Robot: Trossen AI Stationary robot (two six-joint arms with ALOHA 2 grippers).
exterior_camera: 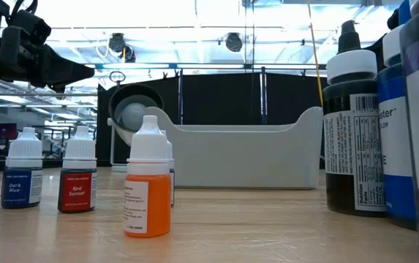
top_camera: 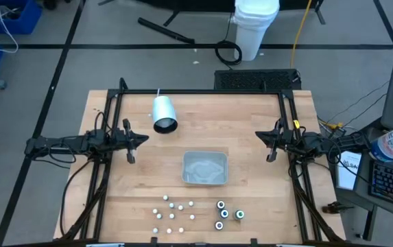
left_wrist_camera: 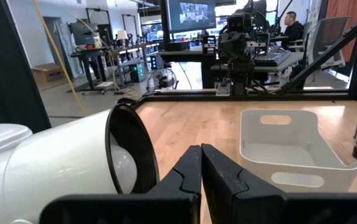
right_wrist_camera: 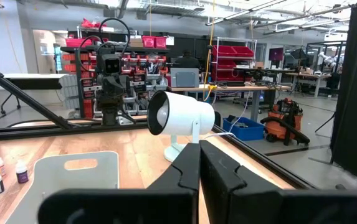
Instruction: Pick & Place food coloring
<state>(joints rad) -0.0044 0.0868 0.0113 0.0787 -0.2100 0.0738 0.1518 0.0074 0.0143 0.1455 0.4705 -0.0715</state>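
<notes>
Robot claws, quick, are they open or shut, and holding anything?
Left gripper: shut, holding nothing, at the table's left side.
Right gripper: shut, holding nothing, at the table's right side.

Grey floor (top_camera: pixel 148 62) with dark lines, white bucket (top_camera: pixel 256 24), red storage bins (right_wrist_camera: pixel 231 53), wall monitor (left_wrist_camera: pixel 190 14), bright ceiling lights (exterior_camera: pixel 194 14)

Wood-plank table (top_camera: pixel 251 137), matt plastic tray (top_camera: pixel 205 168), glossy plastic bottles (exterior_camera: pixel 148 179).

From my station, bright ceiling lights (exterior_camera: pixel 232 40) flare white across the low view. The nearest bottles (exterior_camera: pixel 403 109) loom soft-edged, while the table (top_camera: pixel 251 137) lies evenly lit, shadows faint.
</notes>
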